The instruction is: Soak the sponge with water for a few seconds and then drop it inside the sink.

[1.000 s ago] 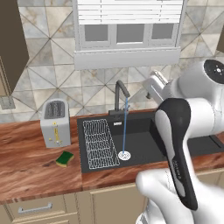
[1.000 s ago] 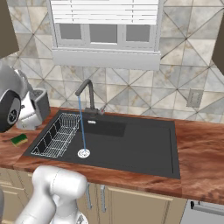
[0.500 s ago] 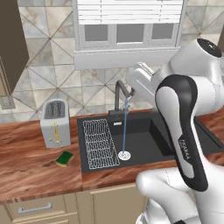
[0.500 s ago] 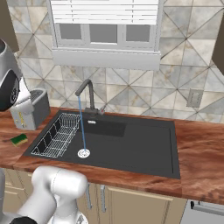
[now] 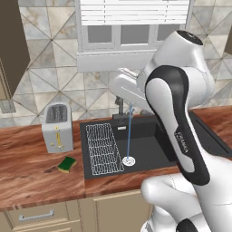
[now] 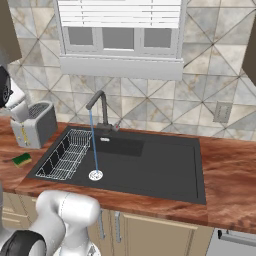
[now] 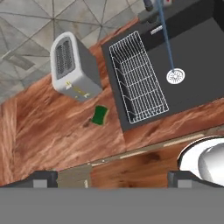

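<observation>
Gripper fingers stood wide apart with nothing between them as we looked down from well above the counter; the two dark fingertips sat at the bottom of the hand view. Beneath them lay the wooden counter's front edge, and farther off the sponge rested flat on the wood, green side up, untouched and well clear of the fingers. We saw it just in front of the toaster, between the toaster and the left rim of the sink, apart from both.

From the base views the sponge lay on the counter near the sink's front left corner, with the toaster behind it toward the wall. Inside the sink a white wire rack lined the left side. The water fell in a thin pale-blue stream from the dark faucet onto the round silver drain, just right of the rack. A window sat above the faucet in the tiled wall
</observation>
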Tool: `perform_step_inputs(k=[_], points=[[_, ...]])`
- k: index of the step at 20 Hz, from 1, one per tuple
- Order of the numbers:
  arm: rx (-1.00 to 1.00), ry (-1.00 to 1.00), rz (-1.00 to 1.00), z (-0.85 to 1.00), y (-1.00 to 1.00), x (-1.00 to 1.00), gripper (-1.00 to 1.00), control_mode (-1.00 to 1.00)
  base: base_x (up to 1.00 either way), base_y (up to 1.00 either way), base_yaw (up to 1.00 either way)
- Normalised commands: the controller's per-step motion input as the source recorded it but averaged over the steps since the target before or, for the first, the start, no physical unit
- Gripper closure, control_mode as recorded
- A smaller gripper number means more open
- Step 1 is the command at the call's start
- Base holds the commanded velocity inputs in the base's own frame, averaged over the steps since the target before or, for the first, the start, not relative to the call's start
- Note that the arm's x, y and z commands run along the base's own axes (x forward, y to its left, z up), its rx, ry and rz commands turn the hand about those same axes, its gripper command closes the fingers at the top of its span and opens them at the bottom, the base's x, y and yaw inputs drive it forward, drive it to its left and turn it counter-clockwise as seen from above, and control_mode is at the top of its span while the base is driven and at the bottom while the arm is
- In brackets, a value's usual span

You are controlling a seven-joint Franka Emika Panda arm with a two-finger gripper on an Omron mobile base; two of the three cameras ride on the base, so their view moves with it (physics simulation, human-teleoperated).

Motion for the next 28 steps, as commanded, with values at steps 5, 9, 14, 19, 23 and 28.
perform_step_inputs(k=[5, 9, 14, 19, 23, 28], points=[[-0.05, 0.00, 0.26, -0.40, 0.31, 0.00, -1.00, -1.00, 0.00, 0.00, 0.00], [0.00, -0.06, 0.22, -0.88, 0.00, 0.15, -1.00, -1.00, 0.00, 0.00, 0.00], [0.00, -0.04, 0.18, -0.79, 0.00, 0.19, -1.00, -1.00, 0.00, 0.00, 0.00], [0.00, 0.04, 0.06, -0.16, -0.01, 0.12, -1.00, -1.00, 0.00, 0.00, 0.00], [-0.01, 0.24, 0.01, 0.00, 0.00, 0.27, -1.00, -1.00, 0.00, 0.00, 0.00], [0.00, 0.39, 0.00, 0.00, 0.00, 0.34, -1.00, -1.00, 0.00, 0.00, 0.00]])
